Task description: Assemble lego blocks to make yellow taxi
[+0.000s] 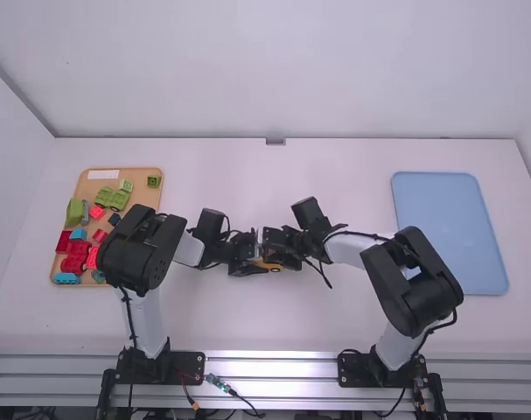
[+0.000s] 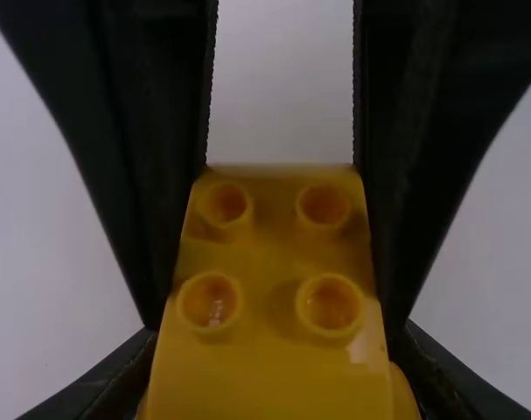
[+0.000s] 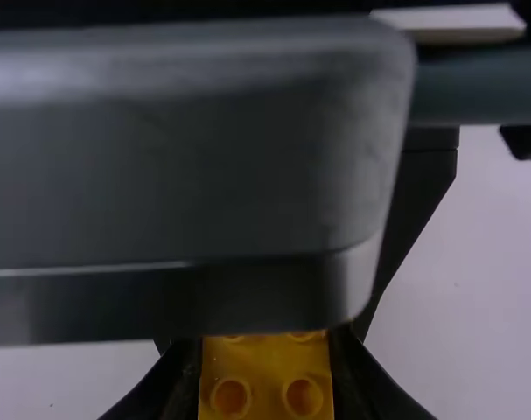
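Taxi (image 1: 268, 265): is sitting near the middle of the surface (image 1: 335, 171), between my two tools, with a yellow body and a dark round wheel showing on its near side; I cannot tell whether it is touching the surface.
Studs (image 2: 316, 303): are standing up from the yellow body in the left wrist view, four of them, two by two.
Left tool (image 1: 255, 261): is, as far as this crowded view lets me judge, gripping the taxi, with a finger lying along each side.
Right tool (image 1: 274, 254): is pinching the same yellow body from the opposite end, its fingers pressing against both sides.
Wooden tray (image 1: 141, 182): is lying on the surface, well apart from the taxi, beyond my left arm (image 1: 143, 249), which is partly hiding it.
Green pieces: are resting in the wooden tray, including a wheeled one (image 1: 113, 199), a small block (image 1: 127, 185) and a darker block (image 1: 154, 181).
Red pieces (image 1: 76, 258): are clustering mostly in the tray's nearer half.
Blue pieces: are lying among them, one (image 1: 66, 278) by the near edge, another (image 1: 78, 234) farther up.
Blue tray (image 1: 449, 236): is lying on the surface beyond my right arm (image 1: 414, 280), well apart from the taxi.
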Robot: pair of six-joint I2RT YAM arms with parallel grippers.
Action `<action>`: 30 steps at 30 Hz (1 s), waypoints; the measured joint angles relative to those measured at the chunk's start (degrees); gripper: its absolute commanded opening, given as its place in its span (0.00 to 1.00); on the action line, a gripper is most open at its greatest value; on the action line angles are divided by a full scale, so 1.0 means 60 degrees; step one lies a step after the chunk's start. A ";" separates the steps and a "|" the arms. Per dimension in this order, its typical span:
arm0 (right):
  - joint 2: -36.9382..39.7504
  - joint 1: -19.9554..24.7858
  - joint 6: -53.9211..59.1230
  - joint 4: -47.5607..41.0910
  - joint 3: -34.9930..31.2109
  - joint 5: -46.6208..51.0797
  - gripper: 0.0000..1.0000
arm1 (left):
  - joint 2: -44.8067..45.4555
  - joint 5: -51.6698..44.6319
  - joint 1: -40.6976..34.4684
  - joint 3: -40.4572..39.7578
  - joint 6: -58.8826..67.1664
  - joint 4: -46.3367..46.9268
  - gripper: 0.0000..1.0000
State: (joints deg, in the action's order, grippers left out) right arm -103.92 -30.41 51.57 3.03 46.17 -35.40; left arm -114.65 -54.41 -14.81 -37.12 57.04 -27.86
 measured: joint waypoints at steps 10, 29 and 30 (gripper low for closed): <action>0.0000 -0.0004 -0.0007 0.0007 0.0000 0.0004 0.17 | 0.0000 0.0000 -0.0004 0.0000 -0.0007 -0.0004 0.44; -0.0251 -0.0117 -0.0095 0.0062 -0.0029 0.0495 0.43 | 0.0000 0.0036 -0.0040 0.0000 -0.0033 -0.0004 0.43; -0.0251 -0.0120 -0.0087 0.0062 -0.0029 0.0492 0.45 | 0.0000 0.0036 -0.0040 0.0000 -0.0036 -0.0004 0.42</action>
State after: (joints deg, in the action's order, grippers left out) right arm -105.43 -31.14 51.05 3.40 46.00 -32.45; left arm -114.65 -54.19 -15.05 -37.12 56.82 -27.88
